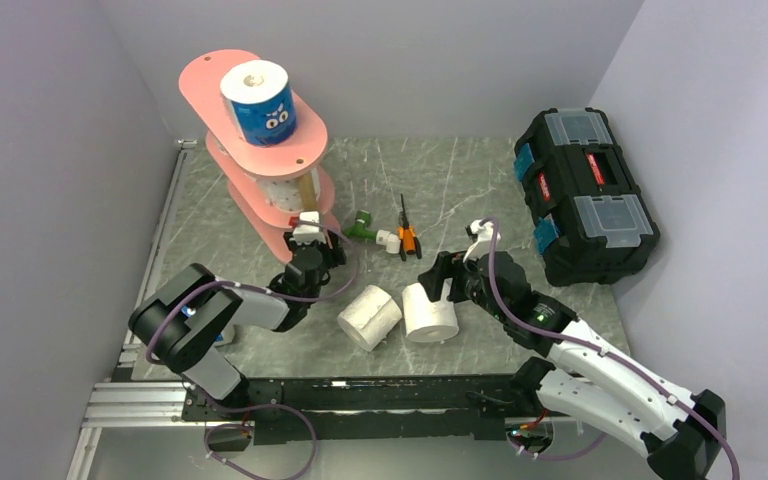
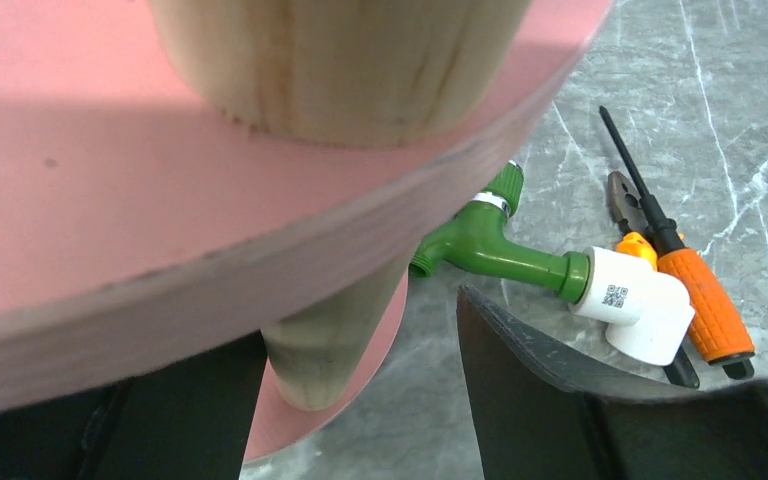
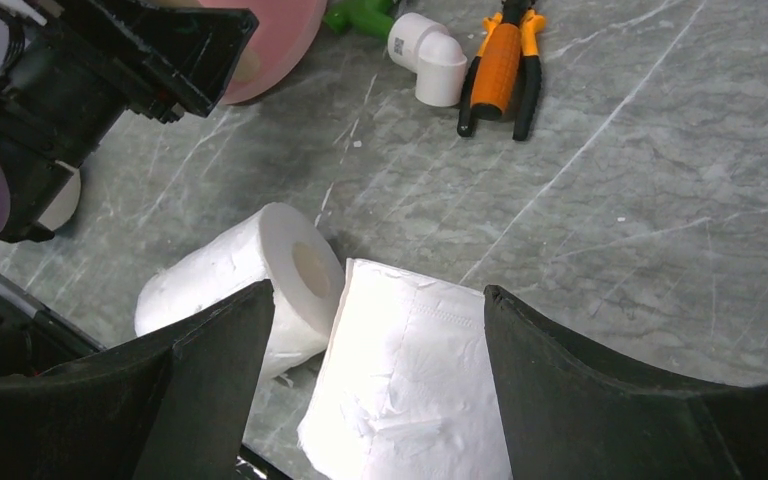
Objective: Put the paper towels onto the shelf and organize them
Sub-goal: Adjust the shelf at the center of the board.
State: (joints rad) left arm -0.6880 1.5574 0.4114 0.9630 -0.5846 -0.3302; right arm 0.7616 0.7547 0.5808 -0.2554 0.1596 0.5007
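Note:
The pink three-tier shelf (image 1: 260, 150) stands at the far left. A blue cartoon-eyed roll (image 1: 258, 102) stands on its top board and a pink-dotted roll (image 1: 282, 190) on a lower board. Two plain white rolls lie on the table: one on its side (image 1: 370, 317), one beside it (image 1: 430, 312). My right gripper (image 1: 443, 283) is open and hovers above the second roll (image 3: 420, 380). My left gripper (image 1: 310, 245) is open and empty at the shelf's near end, with a wooden post (image 2: 325, 340) between its fingers.
A black toolbox (image 1: 585, 195) stands at the far right. A green-and-white plastic tool (image 1: 372, 232) and orange-handled pliers and screwdriver (image 1: 407, 238) lie mid-table. A white-and-blue thing (image 1: 222, 336) is partly hidden under my left arm.

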